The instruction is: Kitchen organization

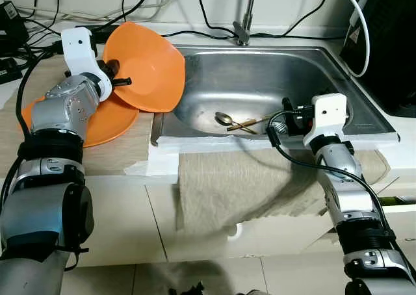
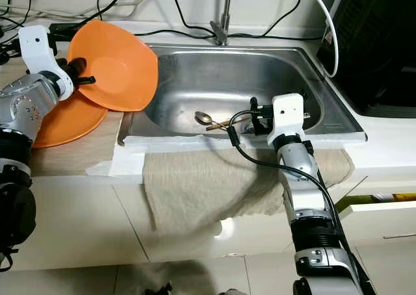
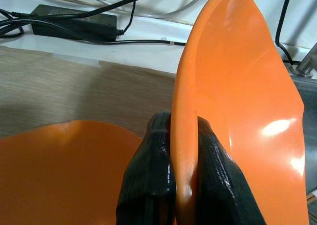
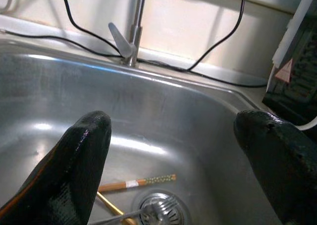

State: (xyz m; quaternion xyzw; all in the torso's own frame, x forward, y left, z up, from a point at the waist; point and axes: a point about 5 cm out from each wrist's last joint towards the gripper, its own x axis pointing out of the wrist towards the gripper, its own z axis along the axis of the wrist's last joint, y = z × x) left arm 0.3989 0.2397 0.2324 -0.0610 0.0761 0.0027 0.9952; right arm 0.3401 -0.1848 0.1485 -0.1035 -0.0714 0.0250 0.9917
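My left gripper (image 1: pixel 120 82) is shut on the rim of an orange bowl (image 1: pixel 146 67), held tilted on its side above the counter at the sink's left edge. In the left wrist view the black fingers (image 3: pixel 153 175) pinch the bowl (image 3: pixel 237 106) rim. A second orange plate (image 1: pixel 107 123) lies flat on the counter below it. My right gripper (image 1: pixel 287 113) hangs open over the front right of the steel sink (image 1: pixel 325 67), its fingers (image 4: pixel 79 155) spread wide. A spoon (image 1: pixel 224 118) and chopsticks (image 4: pixel 136 183) lie in the basin near the drain (image 4: pixel 158 207).
A tap (image 1: pixel 246 15) stands behind the sink. Black cables (image 1: pixel 39 22) and a power adapter (image 3: pixel 74 19) lie along the back of the counter. A beige cloth (image 1: pixel 247 178) drapes over the counter's front edge. A dark appliance (image 1: pixel 390 41) stands at the right.
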